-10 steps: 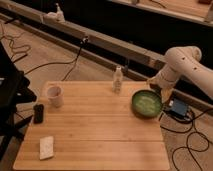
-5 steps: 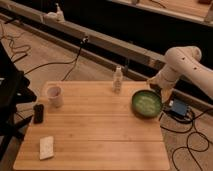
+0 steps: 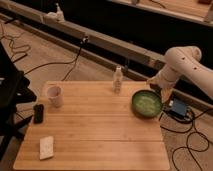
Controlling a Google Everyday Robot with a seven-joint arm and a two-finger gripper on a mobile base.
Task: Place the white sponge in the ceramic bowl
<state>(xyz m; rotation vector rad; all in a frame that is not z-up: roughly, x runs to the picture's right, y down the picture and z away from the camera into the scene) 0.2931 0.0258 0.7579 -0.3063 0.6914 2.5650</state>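
The white sponge (image 3: 46, 147) lies flat near the front left corner of the wooden table (image 3: 100, 130). The ceramic bowl (image 3: 146, 103), dark green with a lighter speckled inside, stands at the table's right edge and holds nothing. My white arm (image 3: 185, 67) reaches in from the right. My gripper (image 3: 157, 87) hangs just behind the bowl's far right rim, far from the sponge and holding nothing that shows.
A white cup (image 3: 54, 96) and a small black rectangular object (image 3: 38, 113) sit at the table's left side. A small pale bottle (image 3: 117, 80) stands at the back edge. Cables and a blue-black box (image 3: 178, 108) lie on the floor to the right.
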